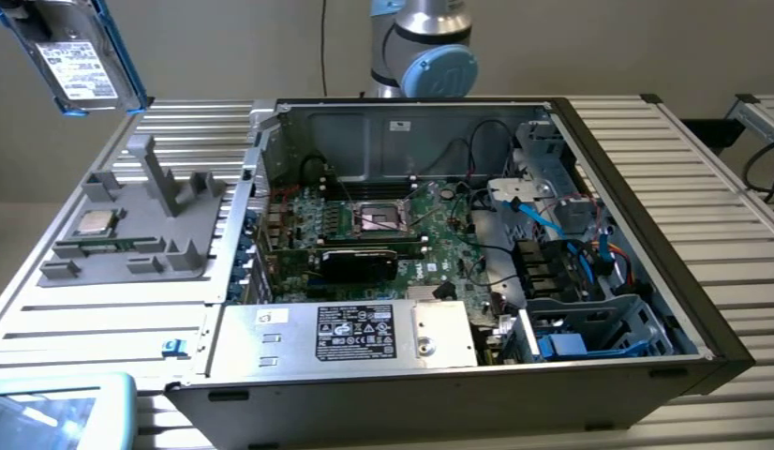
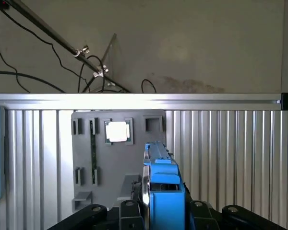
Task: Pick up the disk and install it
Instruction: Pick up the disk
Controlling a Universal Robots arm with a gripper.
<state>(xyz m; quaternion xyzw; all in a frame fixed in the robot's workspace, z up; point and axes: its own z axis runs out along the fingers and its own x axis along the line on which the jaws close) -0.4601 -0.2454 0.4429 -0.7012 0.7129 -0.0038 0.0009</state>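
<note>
The jaws held the disk (image 1: 84,66) by its blue bracket, high above the grey holder (image 1: 137,234) on the table (image 1: 687,159), well apart from the open computer case (image 1: 362,131). In my judgement, carrying it well needed a steady grip and enough height over the case wall

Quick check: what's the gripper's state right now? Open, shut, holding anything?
Gripper: closed on the disk, gripping it by its blue bracket and holding it in the air.

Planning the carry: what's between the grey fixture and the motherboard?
Exterior view: the case's upright side wall stands between the grey fixture and the motherboard. Nothing else lies there.
</note>
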